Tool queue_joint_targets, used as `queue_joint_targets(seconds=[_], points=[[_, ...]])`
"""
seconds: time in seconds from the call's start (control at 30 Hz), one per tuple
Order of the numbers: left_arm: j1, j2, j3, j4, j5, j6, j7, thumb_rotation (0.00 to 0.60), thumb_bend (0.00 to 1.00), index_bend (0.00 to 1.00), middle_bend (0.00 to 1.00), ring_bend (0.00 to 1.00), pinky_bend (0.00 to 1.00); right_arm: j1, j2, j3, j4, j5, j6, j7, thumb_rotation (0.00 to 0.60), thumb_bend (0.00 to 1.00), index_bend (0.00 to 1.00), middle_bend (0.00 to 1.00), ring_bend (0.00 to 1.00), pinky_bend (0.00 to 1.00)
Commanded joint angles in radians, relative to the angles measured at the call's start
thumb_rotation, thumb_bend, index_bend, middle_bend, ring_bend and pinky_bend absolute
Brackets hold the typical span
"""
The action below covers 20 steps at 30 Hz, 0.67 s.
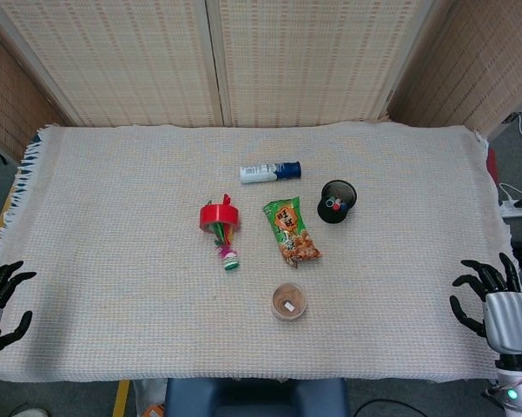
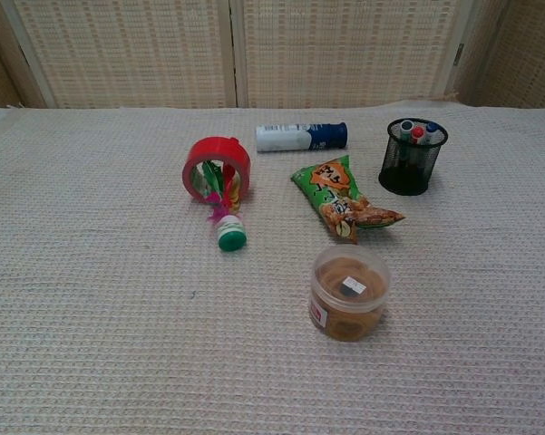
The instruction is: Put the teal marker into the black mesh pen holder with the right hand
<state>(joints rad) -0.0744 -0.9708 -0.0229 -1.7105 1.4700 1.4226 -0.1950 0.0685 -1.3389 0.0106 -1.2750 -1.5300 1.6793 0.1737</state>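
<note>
The black mesh pen holder [image 1: 337, 201] [image 2: 412, 157] stands upright right of the table's middle. Three marker tops poke out of it: a pale teal one [image 2: 406, 126], a red one [image 2: 418, 133] and a blue one [image 2: 431, 128]. My right hand [image 1: 491, 302] hangs at the table's front right corner, far from the holder, fingers apart and holding nothing. At the front left edge is my left hand [image 1: 0, 300], also with fingers spread and nothing in it. The chest view shows neither hand.
A white and blue tube [image 1: 270, 171] lies behind a green snack bag [image 1: 291, 230]. A red tape roll [image 1: 218, 216] with a green-capped feather toy [image 1: 230, 258] sits left of the bag. A round clear tub [image 1: 288, 301] stands near the front.
</note>
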Motion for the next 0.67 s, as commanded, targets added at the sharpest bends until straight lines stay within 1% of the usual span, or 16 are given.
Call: queue_joint_targets(seconds=[0.03, 0.13, 0.3, 0.37, 0.47, 0.67], points=[[-0.001, 0.001, 0.001, 0.0, -0.002, -0.005, 0.0, 0.6, 0.4, 0.22, 0.05, 0.0, 0.12, 0.006, 0.027, 0.013, -0.048, -0.007, -0.009, -0.038, 0.6, 0.27, 0.49, 0.25, 0.24, 0.0], [-0.004, 0.002, 0.004, -0.002, -0.003, -0.014, 0.006, 0.6, 0.4, 0.22, 0.05, 0.0, 0.12, 0.002, 0.045, 0.017, -0.101, 0.007, -0.031, -0.083, 0.6, 0.27, 0.49, 0.25, 0.24, 0.0], [-0.007, 0.006, 0.008, -0.006, -0.003, -0.025, 0.007, 0.6, 0.4, 0.22, 0.05, 0.0, 0.12, 0.002, 0.085, 0.004, -0.166, 0.027, -0.094, -0.153, 0.6, 0.28, 0.5, 0.25, 0.24, 0.0], [-0.009, 0.009, 0.01, -0.009, -0.003, -0.03, 0.005, 0.6, 0.4, 0.22, 0.05, 0.0, 0.12, 0.002, 0.102, 0.0, -0.195, 0.027, -0.107, -0.168, 0.6, 0.28, 0.51, 0.25, 0.24, 0.02], [-0.01, 0.013, 0.012, -0.012, -0.002, -0.035, 0.005, 0.6, 0.4, 0.22, 0.05, 0.0, 0.12, -0.001, 0.12, 0.0, -0.23, 0.017, -0.107, -0.187, 0.6, 0.3, 0.53, 0.26, 0.27, 0.12], [-0.009, 0.015, 0.013, -0.016, 0.0, -0.03, 0.005, 0.6, 0.4, 0.22, 0.05, 0.0, 0.12, -0.006, 0.137, 0.003, -0.264, 0.023, -0.123, -0.211, 0.6, 0.33, 0.54, 0.28, 0.31, 0.16]])
